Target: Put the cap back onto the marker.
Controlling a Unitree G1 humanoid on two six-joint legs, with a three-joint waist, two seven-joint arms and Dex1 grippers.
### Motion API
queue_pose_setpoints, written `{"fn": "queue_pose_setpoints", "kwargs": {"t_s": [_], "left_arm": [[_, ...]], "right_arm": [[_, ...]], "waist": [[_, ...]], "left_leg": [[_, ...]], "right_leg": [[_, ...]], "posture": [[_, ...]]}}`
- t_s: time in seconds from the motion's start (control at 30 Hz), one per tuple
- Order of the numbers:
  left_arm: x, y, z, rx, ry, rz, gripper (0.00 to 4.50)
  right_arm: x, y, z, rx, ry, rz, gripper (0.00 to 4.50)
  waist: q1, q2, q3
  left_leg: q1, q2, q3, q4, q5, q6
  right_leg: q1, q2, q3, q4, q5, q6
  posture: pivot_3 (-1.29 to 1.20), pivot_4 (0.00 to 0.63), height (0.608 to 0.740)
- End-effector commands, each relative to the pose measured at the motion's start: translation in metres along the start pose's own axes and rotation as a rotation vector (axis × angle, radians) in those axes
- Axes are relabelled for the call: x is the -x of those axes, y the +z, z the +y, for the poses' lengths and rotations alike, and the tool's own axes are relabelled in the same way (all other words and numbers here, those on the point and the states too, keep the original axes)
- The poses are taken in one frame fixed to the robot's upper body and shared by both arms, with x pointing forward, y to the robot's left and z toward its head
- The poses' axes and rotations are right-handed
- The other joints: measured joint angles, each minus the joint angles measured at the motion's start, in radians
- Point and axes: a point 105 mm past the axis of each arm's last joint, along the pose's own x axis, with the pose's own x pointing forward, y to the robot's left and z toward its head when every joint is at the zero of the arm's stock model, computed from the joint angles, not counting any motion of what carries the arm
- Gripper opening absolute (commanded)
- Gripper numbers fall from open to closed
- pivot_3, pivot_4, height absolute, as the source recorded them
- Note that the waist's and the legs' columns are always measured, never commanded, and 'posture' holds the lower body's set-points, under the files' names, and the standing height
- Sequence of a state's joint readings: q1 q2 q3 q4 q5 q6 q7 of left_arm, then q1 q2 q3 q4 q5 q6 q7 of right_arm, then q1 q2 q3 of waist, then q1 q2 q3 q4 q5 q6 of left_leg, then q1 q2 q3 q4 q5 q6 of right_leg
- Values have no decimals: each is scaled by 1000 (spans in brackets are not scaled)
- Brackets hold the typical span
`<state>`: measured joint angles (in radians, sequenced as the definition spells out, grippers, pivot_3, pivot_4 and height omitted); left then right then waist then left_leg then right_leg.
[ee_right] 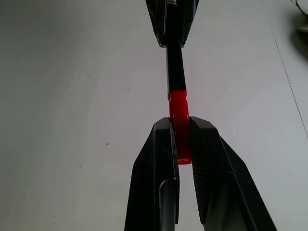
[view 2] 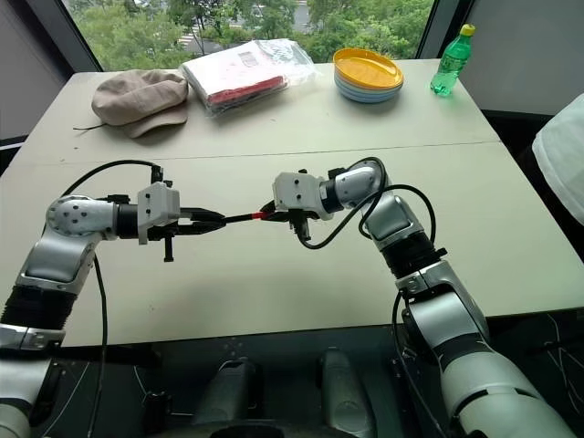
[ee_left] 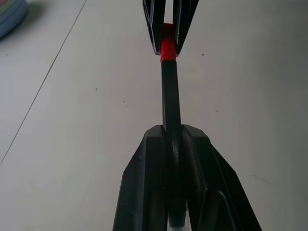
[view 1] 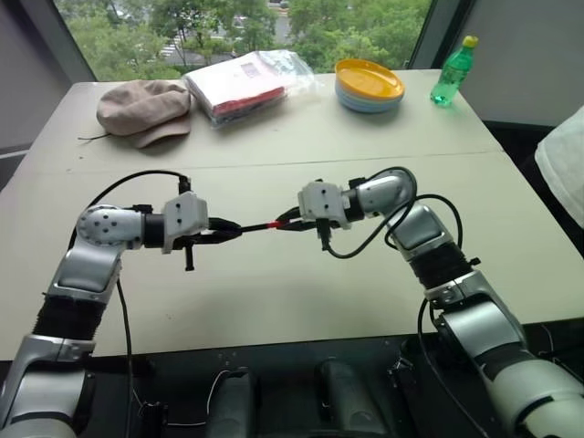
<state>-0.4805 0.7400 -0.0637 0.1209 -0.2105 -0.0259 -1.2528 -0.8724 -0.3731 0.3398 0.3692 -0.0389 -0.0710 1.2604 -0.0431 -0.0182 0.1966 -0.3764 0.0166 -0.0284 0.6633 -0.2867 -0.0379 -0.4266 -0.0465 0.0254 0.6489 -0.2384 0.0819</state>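
Right wrist view, mid-frame above the surface: cap [ee_right: 179, 126] clamped in right gripper [ee_right: 183, 144] jaws, marker [ee_right: 175, 67] clamped in left gripper [view 1: 212, 234] jaws, long axes collinear, cap apparently meeting the marker's end.

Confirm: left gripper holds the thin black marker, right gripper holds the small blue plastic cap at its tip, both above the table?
Nearly. The small plastic cap is red, not blue, as the right wrist view shows. The rest stands: left gripper holds the thin black marker, right gripper the cap, above the table.
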Motion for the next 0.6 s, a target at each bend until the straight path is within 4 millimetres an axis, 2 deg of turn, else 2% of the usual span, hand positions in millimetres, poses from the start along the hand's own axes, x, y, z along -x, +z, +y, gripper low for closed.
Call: {"fn": "queue_pose_setpoints", "kwargs": {"t_s": [0.03, 0.23, 0.6], "left_arm": [[-5, 13, 3, -44, -6, -36, 0], [-6, 14, 5, -50, 5, -41, 0], [-9, 18, 5, -55, 9, -53, 0]], "right_arm": [[-10, 44, -3, 145, 33, -107, 13], [-15, 56, -6, 145, 25, -135, 13], [-28, 67, 2, 145, 47, -172, 13]], "waist": [[0, 0, 0], [0, 0, 0], [0, 0, 0]], "left_leg": [[0, 0, 0, 0, 0, 0], [0, 0, 0, 0, 0, 0], [0, 0, 0, 0, 0, 0]], "right_leg": [[0, 0, 0, 0, 0, 0], [0, 0, 0, 0, 0, 0], [0, 0, 0, 0, 0, 0]], "posture": [[0, 150, 740], [0, 150, 740], [0, 150, 740]]}}
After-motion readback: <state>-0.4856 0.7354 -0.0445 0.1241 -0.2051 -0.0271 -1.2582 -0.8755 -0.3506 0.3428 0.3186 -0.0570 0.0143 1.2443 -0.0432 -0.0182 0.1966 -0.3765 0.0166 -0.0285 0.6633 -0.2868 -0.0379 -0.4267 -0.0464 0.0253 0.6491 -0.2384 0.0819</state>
